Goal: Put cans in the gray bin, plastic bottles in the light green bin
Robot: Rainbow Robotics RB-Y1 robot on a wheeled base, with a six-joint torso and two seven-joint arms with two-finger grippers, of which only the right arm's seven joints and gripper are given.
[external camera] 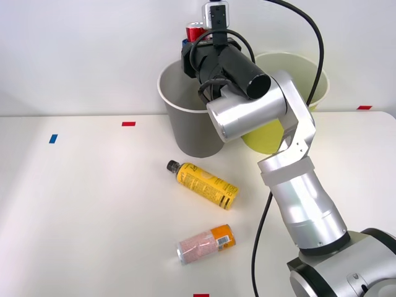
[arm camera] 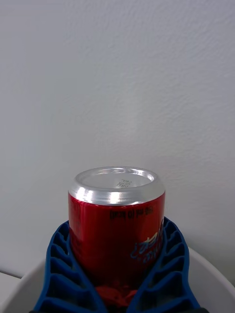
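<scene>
My right gripper (external camera: 193,36) is shut on the glossy red can (external camera: 195,30), holding it above the gray bin (external camera: 185,117) at the table's back. In the right wrist view the red can (arm camera: 116,220) stands with its silver end up, clamped between blue ribbed fingers (arm camera: 61,264), with the bin's white rim (arm camera: 205,269) just below. The light green bin (external camera: 272,133) stands right beside the gray one, partly hidden by my arm. A yellow plastic bottle (external camera: 203,184) with a black cap lies on the table. A pink can with an orange band (external camera: 206,244) lies nearer the front.
Small red tape marks (external camera: 128,124) and a blue one (external camera: 53,138) dot the white table. A black cable (external camera: 258,247) hangs along my arm. A pale wall rises behind the bins.
</scene>
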